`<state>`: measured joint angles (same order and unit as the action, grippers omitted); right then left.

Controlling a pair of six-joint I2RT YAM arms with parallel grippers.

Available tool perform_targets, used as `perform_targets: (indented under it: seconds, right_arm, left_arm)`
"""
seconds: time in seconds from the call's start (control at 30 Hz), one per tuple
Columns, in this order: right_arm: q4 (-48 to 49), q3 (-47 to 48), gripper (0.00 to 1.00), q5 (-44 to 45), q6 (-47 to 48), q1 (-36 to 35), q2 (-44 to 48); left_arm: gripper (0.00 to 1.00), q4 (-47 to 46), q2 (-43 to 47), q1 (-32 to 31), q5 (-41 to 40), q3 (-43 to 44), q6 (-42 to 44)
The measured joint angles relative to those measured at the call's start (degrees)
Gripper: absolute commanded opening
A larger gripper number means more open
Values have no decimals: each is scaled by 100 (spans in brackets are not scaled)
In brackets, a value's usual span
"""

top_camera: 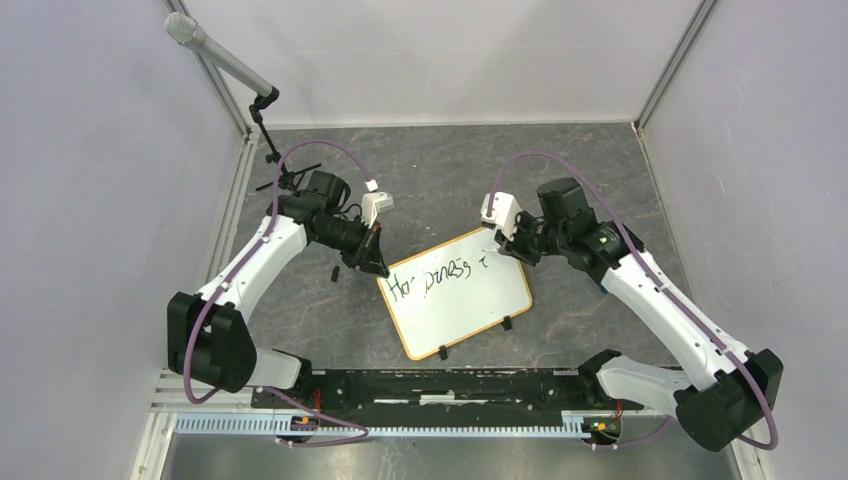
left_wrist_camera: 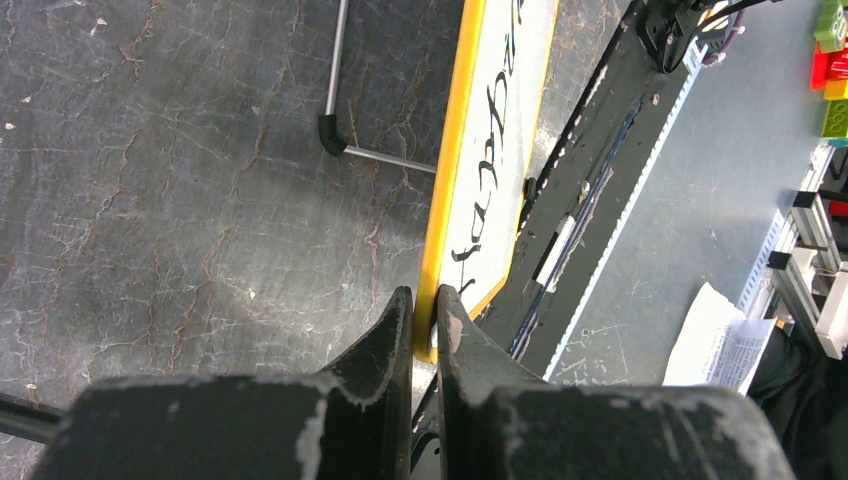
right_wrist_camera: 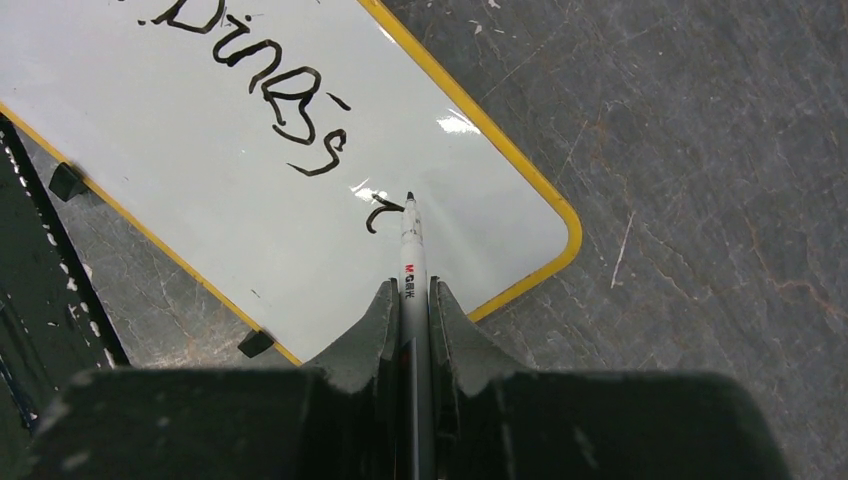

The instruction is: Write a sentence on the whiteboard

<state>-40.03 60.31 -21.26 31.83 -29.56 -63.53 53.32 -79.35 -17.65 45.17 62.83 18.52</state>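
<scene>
Dark fingers of the right gripper [right_wrist_camera: 410, 300] fill the bottom of the right wrist view, pressed against a thin marker [right_wrist_camera: 412, 245] that sticks out straight between them. Its black tip sits at a small hooked stroke on the whiteboard [right_wrist_camera: 180, 190], just past the last letter of the sentence [right_wrist_camera: 265, 90]. Whether the tip actually presses on the surface I cannot tell. Only one line of writing shows. It reads roughly as "Happiness", with glare washing out a letter or two in the overhead view. The hooked stroke follows it, toward the board's right short side.

The whiteboard lies at the middle of the counter [top_camera: 600, 170], somewhat closer to the near edge than the far one. It is turned so that its long sides slant up toward the right edge. Two black clip feet [top_camera: 442, 352] sit on its near long side. Its frame looks tan from above and yellow in both wrist views.

The left gripper [left_wrist_camera: 425, 305] is stretched out from the left side of the counter and pinches the board's frame near its far left corner. One finger lies on each face, with almost no gap between them. A small black piece [top_camera: 334, 272] lies on the counter just beside that arm's wrist. A microphone [top_camera: 215, 55] on a stand leans over the far left corner, and a black rail [top_camera: 440, 385] runs along the near edge between the two arm bases.
</scene>
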Motion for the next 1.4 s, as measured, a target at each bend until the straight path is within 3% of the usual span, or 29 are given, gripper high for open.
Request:
perform_targets:
  seconds: [0.4, 1.4]
  right_arm:
    - [136, -28, 0, -50, -7, 0, -297]
    - [138, -181, 0, 201, -20, 81, -63]
  left_arm:
    - [2, 0, 13, 0, -2, -4, 0]
    - [2, -9, 13, -11, -4, -7, 0]
